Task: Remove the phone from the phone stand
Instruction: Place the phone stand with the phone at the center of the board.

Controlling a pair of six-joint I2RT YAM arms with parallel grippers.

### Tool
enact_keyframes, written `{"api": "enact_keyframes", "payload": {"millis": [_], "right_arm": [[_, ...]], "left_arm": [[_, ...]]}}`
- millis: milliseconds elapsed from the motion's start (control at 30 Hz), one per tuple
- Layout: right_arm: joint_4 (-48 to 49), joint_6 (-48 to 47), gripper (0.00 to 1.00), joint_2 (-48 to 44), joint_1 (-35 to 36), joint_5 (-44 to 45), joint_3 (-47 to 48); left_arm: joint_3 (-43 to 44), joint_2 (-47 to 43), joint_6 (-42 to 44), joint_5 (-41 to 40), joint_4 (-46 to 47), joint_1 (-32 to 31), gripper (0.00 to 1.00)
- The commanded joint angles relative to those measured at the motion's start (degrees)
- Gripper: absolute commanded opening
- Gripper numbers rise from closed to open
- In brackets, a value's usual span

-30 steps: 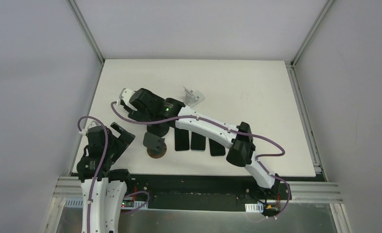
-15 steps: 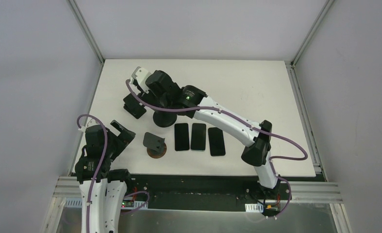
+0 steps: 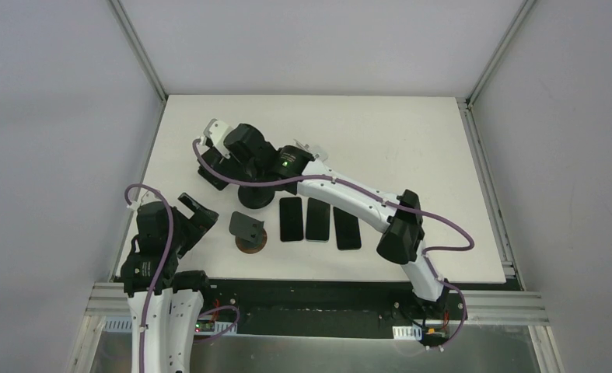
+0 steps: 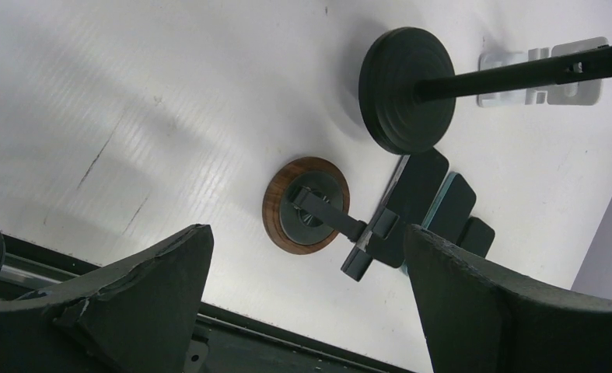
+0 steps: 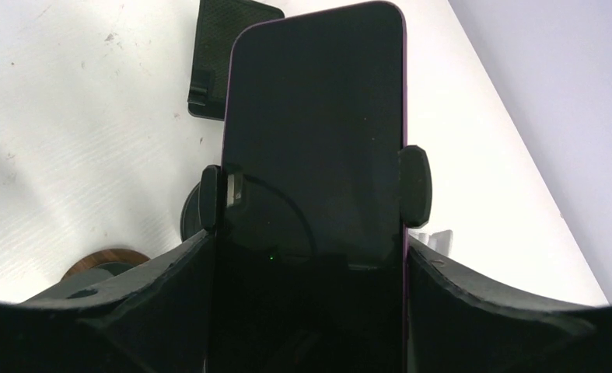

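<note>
The phone [image 5: 314, 132], dark-screened with a purple edge, stands upright in the right wrist view. The phone stand's two black side clamps [image 5: 415, 186] press its edges. My right gripper [image 5: 310, 249] is shut on the phone's lower part, one finger on each side just below the clamps. From above, that gripper [image 3: 223, 159] is at the left rear of the table, over the stand's round black base [image 3: 256, 198]. My left gripper [image 4: 310, 311] is open and empty near the table's front left edge [image 3: 190, 214], apart from the stand.
A second stand with a round wooden base [image 3: 250, 241] stands near the front. Three phones [image 3: 317, 219] lie flat side by side to its right. A pale bracket stand [image 3: 312, 148] is partly hidden behind the right arm. Grey walls enclose the table [image 3: 411, 140].
My right arm swung towards the back of the table, then came a little forward and left again, the gripper staying at the phone. The left arm has barely moved.
</note>
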Motion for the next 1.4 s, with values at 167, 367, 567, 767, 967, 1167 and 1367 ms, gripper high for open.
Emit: {"api": "enact_keyframes", "payload": {"millis": [167,367,567,767,967,1167,1367], "right_arm": [[18.7,-3.5,0.0,-3.0,0.2,0.0,-8.8],[18.5,-3.6,0.29,-5.4,0.3,-1.1,-14.5],[10.4,-2.0,0.65,-6.4,0.3,-1.8,-13.7],[4.2,0.1,0.92,-6.2,0.4,-1.1,-11.1],[-2.9,-0.8,0.98,-3.1,1.1,1.6,-4.0],[-5.0,-1.7,0.98,-0.6,1.4,3.8,-0.4],[-7.9,-0.8,0.99,1.1,1.4,1.7,2.0]], "left_arm": [[-1.6,-1.0,0.7,0.3,0.9,0.7,0.96],[-2.1,-1.0,0.5,-0.1,0.9,0.7,0.96],[-2.4,-0.3,-0.1,0.0,0.9,0.7,0.96],[-2.3,-0.1,-0.1,-0.2,0.9,0.7,0.96],[-2.4,0.0,-0.2,0.1,0.8,0.7,0.96],[-2.4,-0.3,-0.2,0.4,0.9,0.7,0.95],[-2.4,-0.3,-0.2,0.6,0.8,0.7,0.95]]}}
